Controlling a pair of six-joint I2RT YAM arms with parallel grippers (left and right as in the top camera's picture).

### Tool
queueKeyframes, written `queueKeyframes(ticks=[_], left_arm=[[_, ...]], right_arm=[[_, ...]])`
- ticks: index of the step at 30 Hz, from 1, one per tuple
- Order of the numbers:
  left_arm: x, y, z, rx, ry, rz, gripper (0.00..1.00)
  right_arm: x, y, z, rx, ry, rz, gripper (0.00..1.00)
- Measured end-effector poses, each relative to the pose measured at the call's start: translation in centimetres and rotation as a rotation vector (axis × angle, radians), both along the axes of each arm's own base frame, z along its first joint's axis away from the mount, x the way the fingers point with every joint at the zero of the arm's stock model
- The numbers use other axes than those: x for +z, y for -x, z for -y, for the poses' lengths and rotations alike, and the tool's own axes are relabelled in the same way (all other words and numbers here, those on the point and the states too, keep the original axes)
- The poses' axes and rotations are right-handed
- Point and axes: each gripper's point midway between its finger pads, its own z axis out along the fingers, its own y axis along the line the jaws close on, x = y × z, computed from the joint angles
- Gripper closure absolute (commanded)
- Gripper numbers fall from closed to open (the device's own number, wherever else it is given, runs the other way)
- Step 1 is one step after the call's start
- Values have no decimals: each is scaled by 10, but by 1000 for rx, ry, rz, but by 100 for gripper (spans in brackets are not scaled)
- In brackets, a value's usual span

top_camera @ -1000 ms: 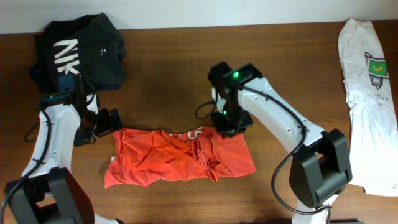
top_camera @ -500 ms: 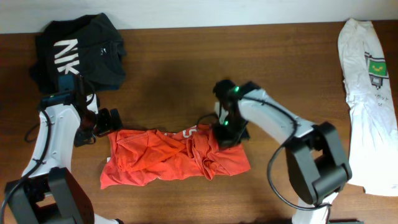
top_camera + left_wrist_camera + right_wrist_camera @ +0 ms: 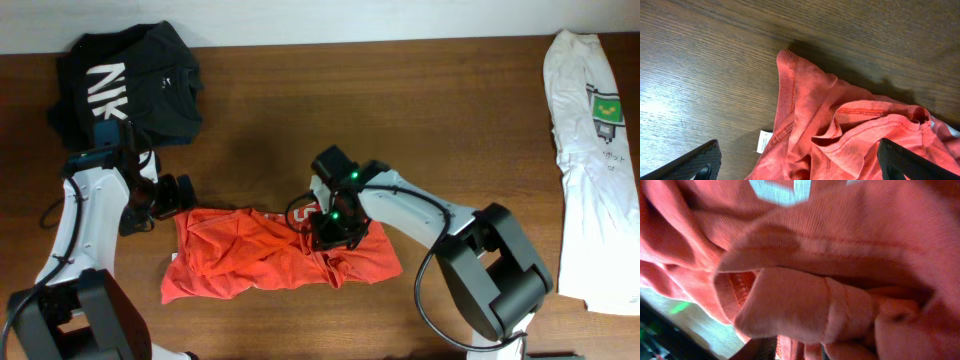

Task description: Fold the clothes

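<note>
Drop the left gripper point(image 3: 183, 196), jaws wide apart, onto the shirt point(image 3: 250, 262) corner. Open the right gripper at the bunched middle. Its jaws are partly open at the cloth.

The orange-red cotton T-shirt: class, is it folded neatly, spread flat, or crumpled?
Crumpled. The orange-red cotton T-shirt lies bunched, with ridges and overlapping wrinkles, on the brown wooden table.

Overhead cam top-down, wrist cams close-up, all share T-shirt point(image 3: 240, 258)
</note>
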Motion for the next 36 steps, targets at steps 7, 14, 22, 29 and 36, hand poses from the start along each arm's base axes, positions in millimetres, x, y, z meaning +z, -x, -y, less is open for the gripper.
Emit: queueKeyframes(ticks=[7,14,22,29,36], left_arm=[[0,0,0,0,-1,1,1],[1,-1,-19,48,30,29,1],[-3,42,-19,61,286,-27,1],[-53,62,2,38,353,-26,1],[-70,72,19,8,379,-37,9]], right_arm=[[74,-38,49,-109,96,-65,1],[120,-121,237,-513,350,87,1],[120,-114,312,-726,325,9,1],[121,-114,300,-686,307,10,1],[121,-114,297,-675,307,10,1]])
